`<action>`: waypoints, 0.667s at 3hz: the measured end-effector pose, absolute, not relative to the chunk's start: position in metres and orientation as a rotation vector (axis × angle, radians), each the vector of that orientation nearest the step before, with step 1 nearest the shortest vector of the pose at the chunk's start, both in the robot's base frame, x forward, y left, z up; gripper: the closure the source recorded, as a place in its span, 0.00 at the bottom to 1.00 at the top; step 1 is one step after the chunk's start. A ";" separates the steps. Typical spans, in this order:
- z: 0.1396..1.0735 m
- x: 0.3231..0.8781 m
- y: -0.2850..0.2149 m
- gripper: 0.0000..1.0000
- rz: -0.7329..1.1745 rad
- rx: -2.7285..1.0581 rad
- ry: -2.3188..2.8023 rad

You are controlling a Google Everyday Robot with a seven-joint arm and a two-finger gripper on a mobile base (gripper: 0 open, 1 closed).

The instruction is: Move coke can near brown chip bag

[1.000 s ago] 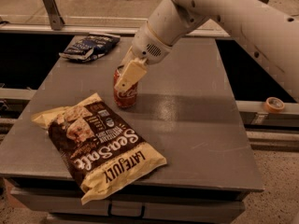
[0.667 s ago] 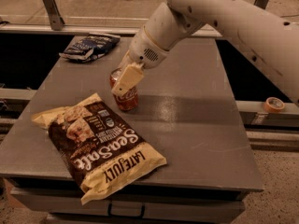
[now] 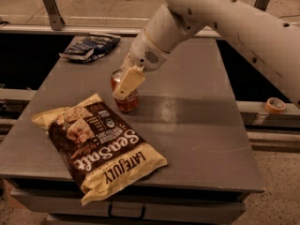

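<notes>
The red coke can [image 3: 127, 103] stands on the grey table [image 3: 197, 125], just behind the top right corner of the brown chip bag [image 3: 101, 146]. The bag lies flat at the front left with "Sea Salt" and "Late July" showing. My gripper [image 3: 123, 89] comes down from the upper right and is opening around the coke can. One cream finger [image 3: 129, 81] lies across the can's front, and the other is hidden behind it. The can stands between the open fingers, a short gap from the bag.
A smaller dark blue bag [image 3: 91, 47] lies at the table's back left corner. A roll of tape [image 3: 275, 105] sits on a rail off the right edge. My white arm [image 3: 234, 22] spans the back right. A drawer handle [image 3: 125, 212] shows under the front edge.
The gripper and the coke can have shifted slightly toward the front of the table, closer to the brown chip bag. The bags have not moved.
</notes>
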State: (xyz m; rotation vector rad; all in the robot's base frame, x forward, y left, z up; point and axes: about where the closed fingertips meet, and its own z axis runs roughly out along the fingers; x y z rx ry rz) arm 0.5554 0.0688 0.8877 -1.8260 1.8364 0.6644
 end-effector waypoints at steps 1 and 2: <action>0.886 0.546 0.077 0.00 0.706 -1.820 1.827; 0.886 0.542 0.078 0.00 0.725 -1.797 1.833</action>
